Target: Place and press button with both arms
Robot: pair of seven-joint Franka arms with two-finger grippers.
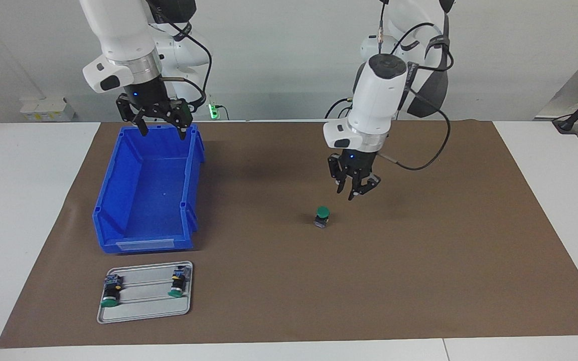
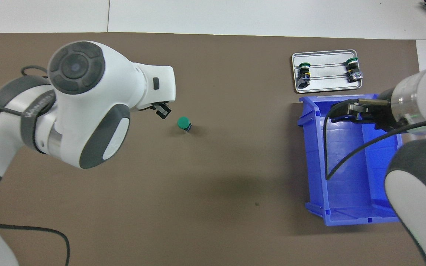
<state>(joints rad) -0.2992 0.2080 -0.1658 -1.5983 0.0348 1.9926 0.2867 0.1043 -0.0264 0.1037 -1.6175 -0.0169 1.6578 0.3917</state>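
The small push-button switch with a round green cap and a black body (image 1: 322, 216) stands upright, cap uppermost, on the brown paper mat (image 1: 419, 281) near the middle of the table, with nothing touching it. The left arm's black two-finger gripper (image 1: 353, 191) hangs in the air above the mat just beside the button, toward the left arm's end of the table; its fingertips stand a little apart and hold nothing. In the overhead view only a tip of it (image 2: 163, 110) shows past the big white wrist. The right arm's black two-finger gripper (image 1: 161, 132) is raised over the half of the open blue plastic bin (image 1: 118, 200) farther from the robots, its fingers spread wide and empty. The bin sits on the mat toward the right arm's end of the table. Farther from the robots than the bin, a flat silver metal tray (image 1: 143, 313) lies on the mat, with two more green-capped switches lying on it, one (image 1: 111, 293) at one end and the other (image 1: 177, 283) at the opposite end.
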